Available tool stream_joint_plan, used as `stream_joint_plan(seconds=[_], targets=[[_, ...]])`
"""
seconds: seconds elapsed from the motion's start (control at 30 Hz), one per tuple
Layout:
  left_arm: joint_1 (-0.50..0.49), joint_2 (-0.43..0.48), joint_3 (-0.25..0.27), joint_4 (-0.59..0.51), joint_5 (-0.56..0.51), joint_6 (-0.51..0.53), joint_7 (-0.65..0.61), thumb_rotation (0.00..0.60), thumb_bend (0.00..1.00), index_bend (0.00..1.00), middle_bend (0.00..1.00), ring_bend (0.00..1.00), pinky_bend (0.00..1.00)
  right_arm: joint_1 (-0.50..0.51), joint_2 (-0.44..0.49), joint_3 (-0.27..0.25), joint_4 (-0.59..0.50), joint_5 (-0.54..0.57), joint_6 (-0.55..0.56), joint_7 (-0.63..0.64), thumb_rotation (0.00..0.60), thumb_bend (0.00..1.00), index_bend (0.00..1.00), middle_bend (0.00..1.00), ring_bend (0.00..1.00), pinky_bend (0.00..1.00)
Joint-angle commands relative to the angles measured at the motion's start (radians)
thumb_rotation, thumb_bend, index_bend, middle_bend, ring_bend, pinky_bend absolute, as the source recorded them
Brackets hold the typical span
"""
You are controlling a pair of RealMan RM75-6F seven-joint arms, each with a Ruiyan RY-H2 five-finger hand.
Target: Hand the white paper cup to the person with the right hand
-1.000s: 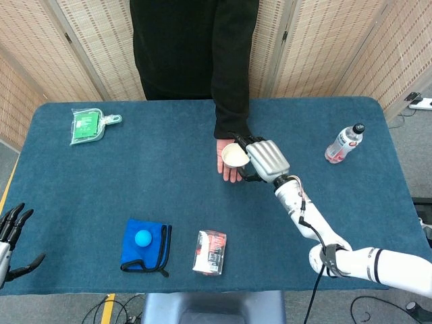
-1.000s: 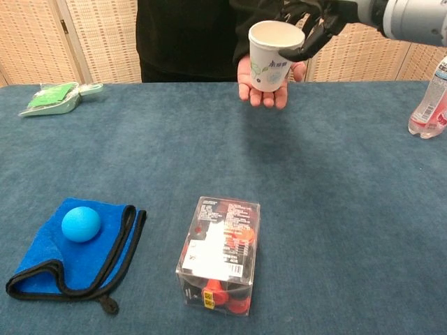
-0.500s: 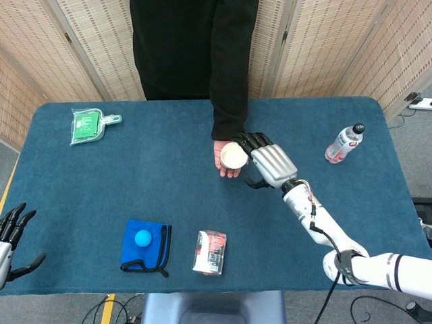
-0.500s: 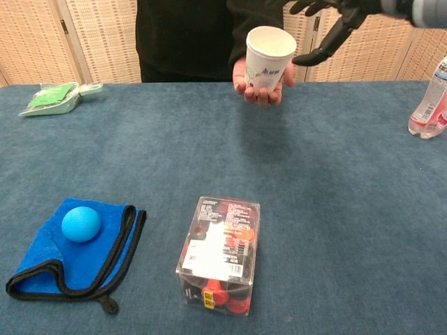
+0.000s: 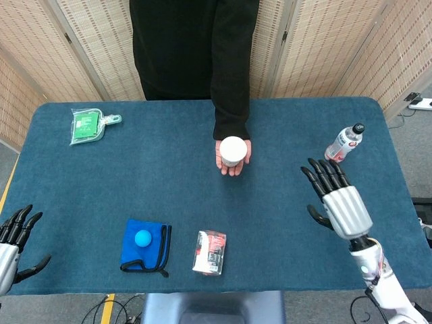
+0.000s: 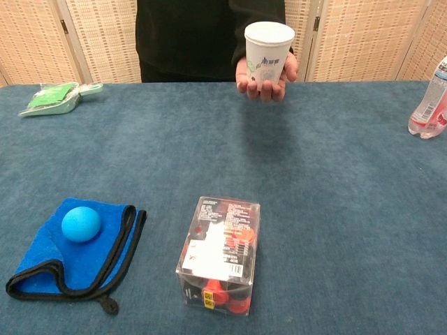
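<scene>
Though upright, cup (image 5: 233,150) well apart from right hand (image 5: 337,200)

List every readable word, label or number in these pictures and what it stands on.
None can be read.
White paper cup: blue-green print, too blurred.
Clear box: white label and red print, too small.
Bottle: label blurred.
Green packet: print illegible.

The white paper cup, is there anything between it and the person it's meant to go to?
Nothing visible stands between them. The white paper cup sits upright in the person's hand, above the far edge of the table. The right hand is open and well clear of it, near the water bottle.
</scene>
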Motion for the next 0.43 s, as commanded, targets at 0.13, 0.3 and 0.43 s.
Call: stream_joint_plan(seconds=[0.13, 0.3, 0.43], targets=[[-0.005, -0.006, 0.004, 0.001, 0.012, -0.004, 0.015, 0.6, 0.27, 0.11, 0.0, 0.0, 0.17, -0.224, -0.132, -0.116, 0.237, -0.134, 0.204, 0.081, 0.6, 0.24, 0.0, 0.0, 0.0, 0.0], [-0.002, -0.005, 0.005, -0.001, 0.006, -0.007, 0.021, 0.6, 0.27, 0.11, 0.0, 0.0, 0.17, -0.233, -0.118, -0.106, 0.214, -0.132, 0.182, 0.106, 0.6, 0.24, 0.0, 0.0, 0.0, 0.0], [-0.006, -0.009, 0.004, -0.003, 0.004, -0.014, 0.03, 0.6, 0.27, 0.11, 0.0, 0.0, 0.17, -0.231, -0.101, -0.098, 0.199, -0.125, 0.146, 0.128, 0.6, 0.24, 0.0, 0.0, 0.0, 0.0]])
